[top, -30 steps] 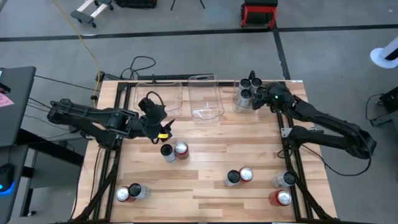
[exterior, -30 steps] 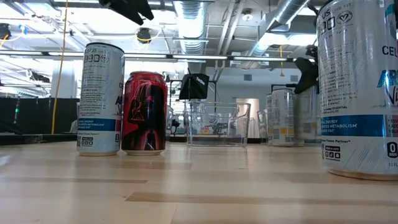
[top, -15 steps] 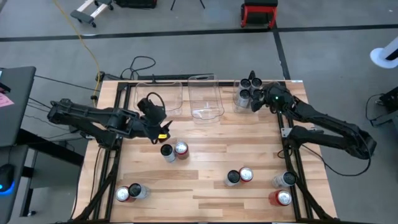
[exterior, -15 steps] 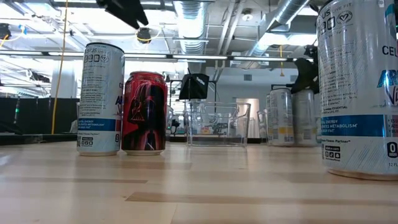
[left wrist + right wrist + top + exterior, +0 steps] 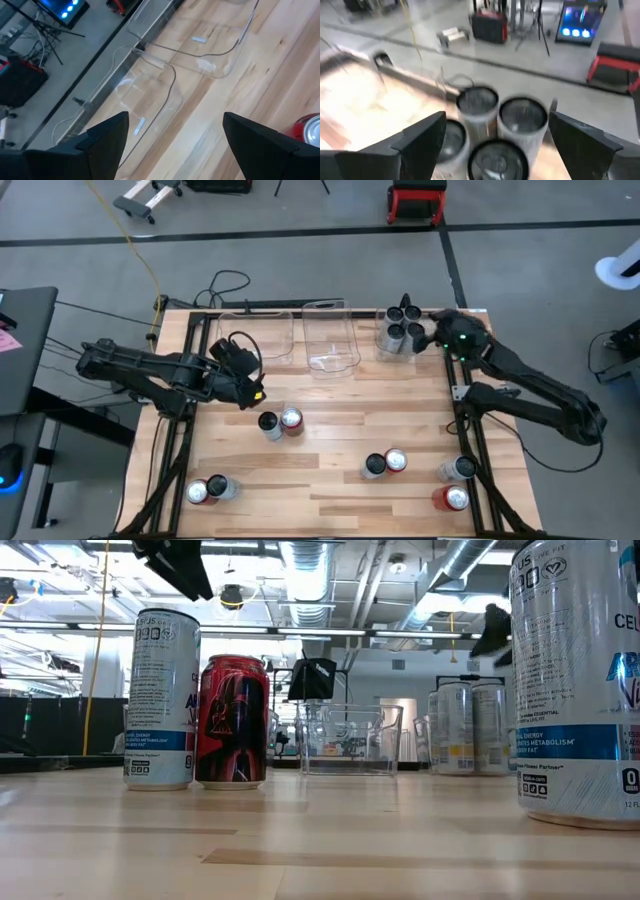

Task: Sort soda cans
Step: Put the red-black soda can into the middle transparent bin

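Four silver soda cans (image 5: 497, 125) stand upright in the far right clear bin (image 5: 398, 332). My right gripper (image 5: 436, 333) hovers open just right of and above them, touching nothing. More soda cans stand in red-and-silver pairs on the wooden table; one pair has a silver can (image 5: 268, 424) and a red can (image 5: 291, 419) near the middle. My left gripper (image 5: 254, 388) hangs open above the table, just far-left of that pair, tipped downward. In the left wrist view the red can's top (image 5: 311, 131) shows beside my open left gripper (image 5: 175, 135).
Two more clear bins (image 5: 256, 335) (image 5: 330, 338) stand along the far edge, nothing showing in them. Other can pairs stand near the front left (image 5: 208, 490), centre right (image 5: 385, 463) and front right (image 5: 455, 483). Bare wood lies between them.
My right gripper has opened, letting go of a silver can that now stands in the far right bin. It has risen. My left gripper has tipped further downward while staying above the middle pair.
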Robot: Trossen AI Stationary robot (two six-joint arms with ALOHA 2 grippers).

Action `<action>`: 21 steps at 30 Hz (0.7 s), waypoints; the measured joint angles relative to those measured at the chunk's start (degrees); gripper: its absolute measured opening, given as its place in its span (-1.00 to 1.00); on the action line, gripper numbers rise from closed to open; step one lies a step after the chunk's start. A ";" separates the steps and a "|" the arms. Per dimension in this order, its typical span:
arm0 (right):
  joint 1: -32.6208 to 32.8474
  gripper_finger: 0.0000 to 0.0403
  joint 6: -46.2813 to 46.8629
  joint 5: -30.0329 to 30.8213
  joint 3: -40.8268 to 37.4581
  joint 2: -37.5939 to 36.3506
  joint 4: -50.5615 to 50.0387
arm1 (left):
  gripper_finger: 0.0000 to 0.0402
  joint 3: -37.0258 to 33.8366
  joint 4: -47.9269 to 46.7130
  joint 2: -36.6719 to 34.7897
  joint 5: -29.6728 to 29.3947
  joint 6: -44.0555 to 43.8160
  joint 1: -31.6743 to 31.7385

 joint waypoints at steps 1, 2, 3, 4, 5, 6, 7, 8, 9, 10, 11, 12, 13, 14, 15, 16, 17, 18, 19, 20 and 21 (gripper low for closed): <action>0.29 0.84 0.01 -0.30 0.70 -1.46 -0.69 | 0.59 0.00 -0.08 0.00 0.01 0.02 0.00; 0.80 0.84 0.02 -0.65 1.34 -2.86 -1.46 | 0.59 0.00 -0.02 0.00 0.02 0.21 0.00; 1.38 0.84 0.04 -1.24 2.02 -4.07 -2.24 | 0.59 0.00 0.04 0.00 0.01 0.78 0.00; 2.18 0.84 0.06 -1.69 2.58 -5.23 -2.94 | 0.59 0.00 0.12 0.00 0.01 1.63 0.00; 3.09 0.84 0.07 -2.26 3.03 -6.55 -3.87 | 0.59 0.00 0.33 0.03 0.08 2.54 0.00; 4.08 0.84 0.01 -3.20 3.26 -7.89 -4.57 | 0.59 0.00 0.70 0.39 0.30 3.09 0.00; 5.39 0.84 -0.02 -4.38 3.38 -9.32 -4.99 | 0.59 0.00 1.20 0.77 0.75 3.38 0.00; 6.71 0.84 -0.14 -5.88 3.43 -10.75 -5.01 | 0.59 0.00 1.81 1.16 1.49 3.76 -0.04; 8.14 0.84 -0.30 -7.58 3.45 -11.88 -4.90 | 0.59 0.00 2.65 1.83 2.13 4.24 -0.19; 9.81 0.84 -0.12 -9.44 3.49 -13.25 -4.81 | 0.59 0.00 3.71 2.53 3.08 4.99 -0.28; 11.51 0.84 0.52 -11.19 3.51 -14.53 -4.80 | 0.59 0.00 4.60 3.31 4.03 6.01 -0.37; 13.15 0.84 1.10 -12.89 3.51 -15.61 -5.04 | 0.59 0.00 5.43 4.13 5.03 7.04 -0.50; 14.86 0.85 2.04 -14.26 3.51 -16.59 -5.26 | 0.59 0.00 6.10 5.00 5.56 7.77 -0.64; 16.69 0.85 2.93 -15.38 3.51 -17.52 -5.41 | 0.59 0.00 6.58 6.00 5.76 8.06 -0.73; 18.38 0.85 3.75 -16.42 3.51 -18.20 -5.64 | 0.59 0.00 6.75 6.98 5.78 8.18 -0.76; 20.25 0.85 4.59 -17.03 3.51 -18.74 -5.86 | 0.59 0.00 6.72 7.92 5.79 8.28 -0.76; 22.07 0.85 5.29 -17.36 3.51 -19.15 -6.39 | 0.59 0.00 6.66 8.85 5.77 8.66 -0.76; 23.79 0.85 6.06 -17.63 3.51 -19.38 -7.24 | 0.59 0.00 6.74 9.77 5.77 9.09 -0.76; 25.58 0.85 6.75 -17.65 3.51 -19.40 -7.95 | 0.59 0.00 6.87 10.61 5.77 9.44 -0.76; 27.21 0.85 7.37 -17.64 3.51 -19.30 -8.55 | 0.59 0.00 7.28 11.52 5.77 9.95 -0.76; 28.81 0.85 8.00 -17.63 3.51 -19.22 -9.21 | 0.59 0.00 8.00 12.28 5.75 10.58 -0.76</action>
